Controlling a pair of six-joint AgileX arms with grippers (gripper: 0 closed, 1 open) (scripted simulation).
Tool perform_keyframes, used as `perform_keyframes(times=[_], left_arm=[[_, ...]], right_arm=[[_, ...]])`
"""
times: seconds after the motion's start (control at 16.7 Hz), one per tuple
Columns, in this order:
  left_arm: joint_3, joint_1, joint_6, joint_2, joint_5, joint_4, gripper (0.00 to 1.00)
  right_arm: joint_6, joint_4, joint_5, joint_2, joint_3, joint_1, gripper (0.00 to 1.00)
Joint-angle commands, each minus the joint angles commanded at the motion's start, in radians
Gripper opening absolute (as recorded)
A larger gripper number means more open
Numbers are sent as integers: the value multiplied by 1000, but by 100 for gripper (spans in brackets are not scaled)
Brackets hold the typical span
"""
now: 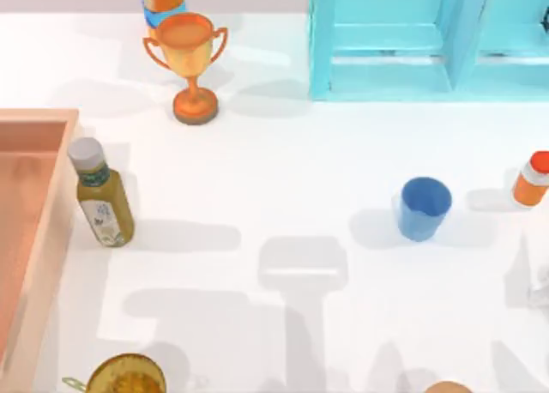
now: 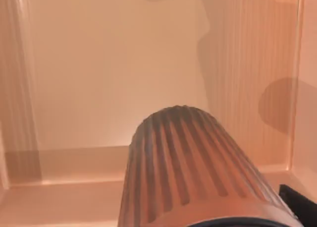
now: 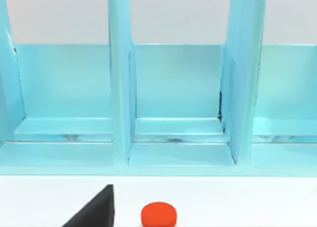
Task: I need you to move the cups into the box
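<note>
Pretty bright, even light over the white table for us, no glare spots anywhere. Shadows are soft and grey: the blue cup throws one to its left, and the yellow-green bottle and the trophy each throw one to their right. Bigger blocky shadows sit below the blue cup toward the near edge. Inside the box the light goes warm, with dim patches on its walls. The brown cup looks slightly soft up close.

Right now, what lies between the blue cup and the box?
In the top view, a yellow-green bottle stands beside the box; otherwise bare table to the blue cup.
</note>
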Motion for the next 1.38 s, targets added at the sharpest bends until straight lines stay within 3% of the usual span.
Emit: perform_keyframes(times=[0.18,0.48,0.9,1.2,1.38], left_arm=[[-64,67,36,-18,-5,-39,0],[-68,65,37,-13,-8,-36,0],[-286,83,49,-6,-5,190,0],[-312,85,52,-5,-6,217,0],[-312,85,52,-5,-6,217,23]], right_arm=[[0,0,0,0,0,0,100],[0,0,0,0,0,0,100],[0,0,0,0,0,0,100],[0,0,0,0,0,0,100],[0,0,0,0,0,0,100]])
